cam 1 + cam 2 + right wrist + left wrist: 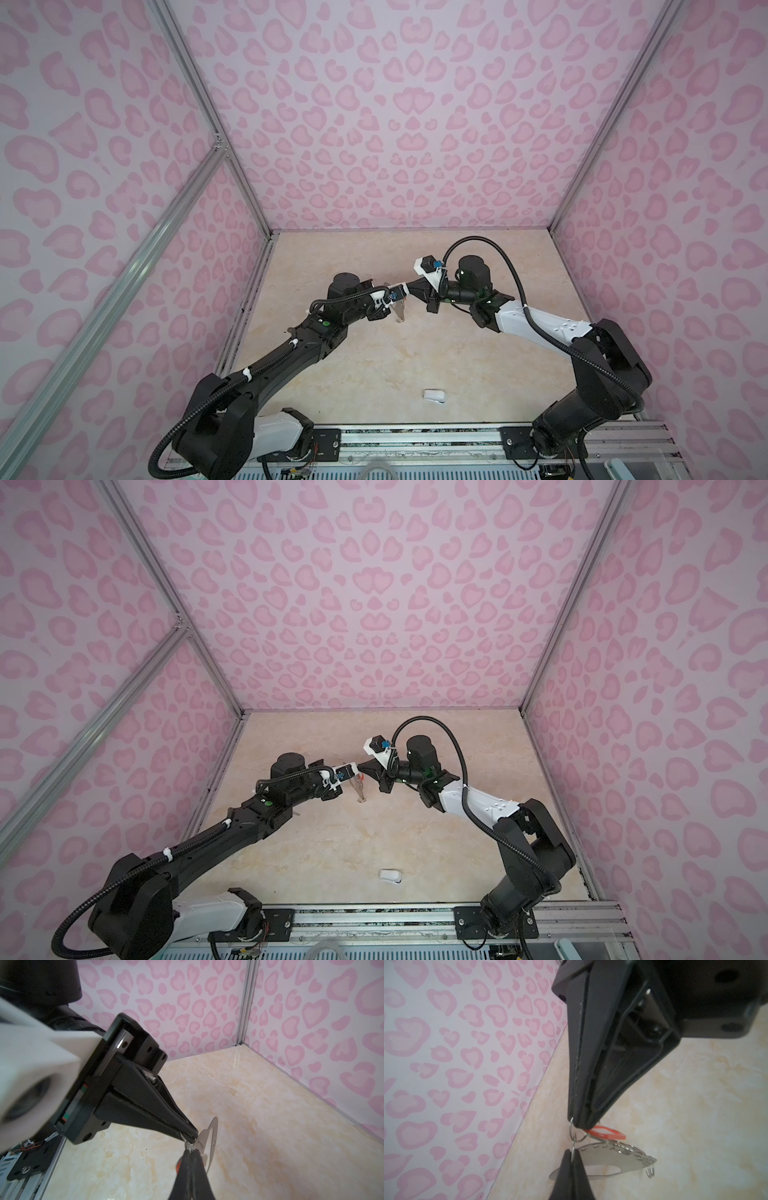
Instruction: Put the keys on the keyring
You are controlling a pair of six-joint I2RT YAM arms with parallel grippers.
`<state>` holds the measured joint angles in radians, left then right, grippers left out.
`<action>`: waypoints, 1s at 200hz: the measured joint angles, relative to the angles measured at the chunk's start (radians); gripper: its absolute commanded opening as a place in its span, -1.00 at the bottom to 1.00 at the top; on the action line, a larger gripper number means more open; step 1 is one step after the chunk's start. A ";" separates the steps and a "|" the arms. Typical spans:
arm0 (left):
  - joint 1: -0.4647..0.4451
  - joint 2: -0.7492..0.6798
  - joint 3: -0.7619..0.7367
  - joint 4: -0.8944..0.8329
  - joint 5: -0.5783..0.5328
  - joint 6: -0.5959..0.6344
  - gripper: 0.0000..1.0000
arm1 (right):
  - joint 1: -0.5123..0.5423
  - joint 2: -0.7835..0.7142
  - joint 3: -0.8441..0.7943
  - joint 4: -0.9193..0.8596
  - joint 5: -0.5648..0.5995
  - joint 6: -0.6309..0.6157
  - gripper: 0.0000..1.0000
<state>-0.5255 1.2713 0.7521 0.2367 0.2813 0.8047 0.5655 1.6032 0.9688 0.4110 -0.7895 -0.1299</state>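
Keyring (pixel 602 1160) hung where your left gripper (pixel 572 1154) and right gripper (pixel 579 1124) nearly met, both clamped on its wire ring (pixel 572 1138) beside the orange tag (pixel 605 1133).

Flat grey metal keyring plate (pixel 608 1157): matt, smooth. Thin silver wire rings (pixel 649 1169): shiny. Orange-red oblong tag (pixel 608 1133): glossy plastic. Black right gripper (pixel 580 1124): matt plastic w/ scuffed edge. Beige marble-look tabletop (pixel 695 1105): smooth, sl. sheen.

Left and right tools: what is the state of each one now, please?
Left tool: closed on a wire ring of the keyring.
Right tool: closed, it seems on the ring of the orange-tagged key.
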 measured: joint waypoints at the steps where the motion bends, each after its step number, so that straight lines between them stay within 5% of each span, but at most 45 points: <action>1: 0.000 0.000 0.000 0.000 0.000 0.000 -0.94 | 0.000 0.000 0.000 -0.001 0.000 -0.001 -1.00; 200: -0.001 0.055 0.078 -0.064 -0.017 -0.053 -0.94 | 0.003 -0.005 0.013 -0.012 0.075 0.000 -1.00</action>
<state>-0.5262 1.3266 0.8303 0.1726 0.2646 0.7517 0.5682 1.5986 0.9813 0.3992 -0.7147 -0.1299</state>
